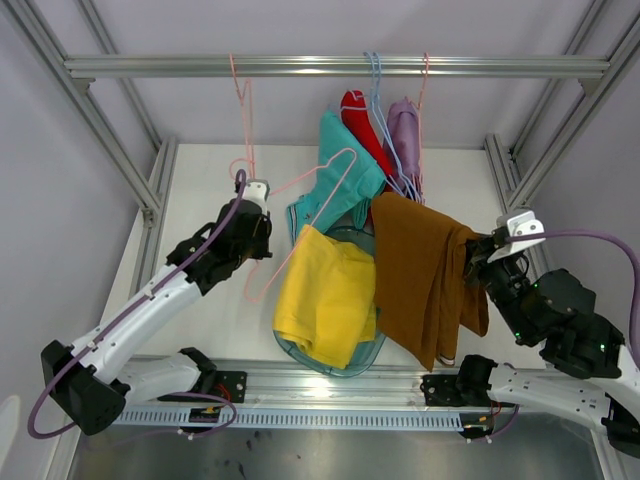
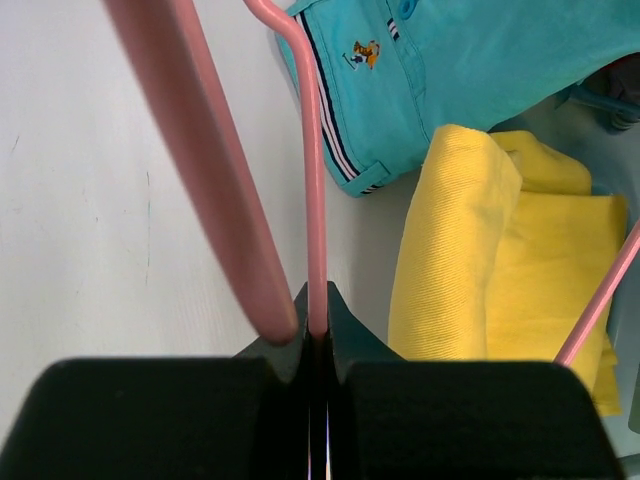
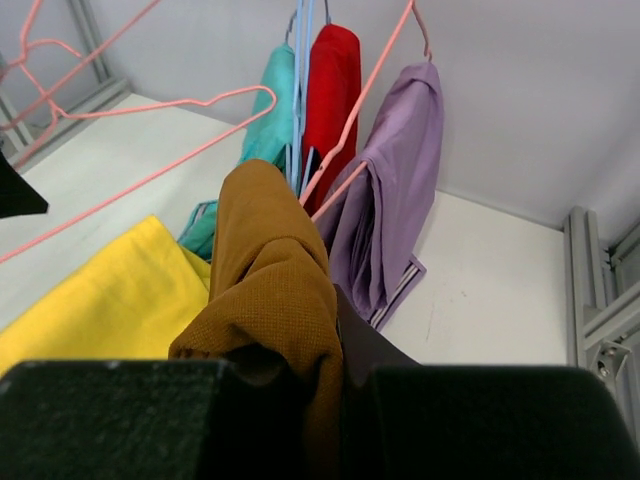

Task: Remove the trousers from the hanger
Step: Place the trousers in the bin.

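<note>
Where the left wrist camera looks past its own fingers, we see the left hand (image 2: pixel 317 335) shut tight on the thin wire of a pink hanger (image 2: pixel 313 200), which runs straight up out of the grip. A thicker-looking, closer stretch of the same pink wire slants up to the left. Beyond the hand and to the right lie the yellow trousers (image 2: pixel 500 270), folded. The teal trousers (image 2: pixel 430 90) are farther off, showing a white and navy side stripe and a small stitched emblem. Neither garment touches this hand. Bare white tabletop (image 2: pixel 120 200) fills the left side.

From the right wrist camera, we find the right hand (image 3: pixel 300 365) pinched nearly closed on a bunched fold of the brown trousers (image 3: pixel 270 270), which bulge up directly in front of the fingers. Behind them the red trousers (image 3: pixel 335 90) and the lilac trousers (image 3: pixel 400 190) hang on wire hangers, well apart from the hand.

Seen from the top external camera, the brown cloth drapes leftward and down from the right hand. It hangs beside the yellow pair, which rests on a translucent blue tub (image 1: pixel 350 368). Red and lilac hang from the metal rail (image 1: pixel 200 66) at the back. The left hand holds its hanger to the left of the tub, with no garment on it.
</note>
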Available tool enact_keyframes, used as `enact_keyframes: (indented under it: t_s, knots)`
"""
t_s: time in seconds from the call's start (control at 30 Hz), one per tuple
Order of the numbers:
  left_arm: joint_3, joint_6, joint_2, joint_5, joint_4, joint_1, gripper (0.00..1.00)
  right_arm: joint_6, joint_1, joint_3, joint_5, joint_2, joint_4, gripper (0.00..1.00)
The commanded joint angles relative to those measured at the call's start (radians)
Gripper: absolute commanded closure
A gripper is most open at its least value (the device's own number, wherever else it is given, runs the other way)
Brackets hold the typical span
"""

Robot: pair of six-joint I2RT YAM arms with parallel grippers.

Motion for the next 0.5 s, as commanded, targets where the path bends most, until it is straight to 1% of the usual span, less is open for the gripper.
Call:
enact_keyframes:
  t_s: [0.0,0.13,0.2,0.4,0.47]
  knots:
    - [0.018,0.011,-0.037,0.018,0.018,-0.013,0.99,-0.028,0.001,-0.025,0.080,-0.008,0.147,1.00]
    - [0.017,0.010,-0.051,0.024,0.023,-0.015,0.99,-0.046,-0.002,-0.054,0.062,0.032,0.216,1.00]
    - [0.018,0.008,-0.054,0.025,0.023,-0.015,0.99,-0.049,-0.005,-0.054,0.026,0.061,0.256,1.00]
    - [0.020,0.008,-0.058,0.032,0.022,-0.015,1.00,-0.019,-0.025,-0.053,-0.109,0.234,0.354,1.00]
    - [0.020,0.008,-0.068,0.024,0.020,-0.015,1.00,0.001,-0.031,-0.071,-0.167,0.295,0.417,1.00]
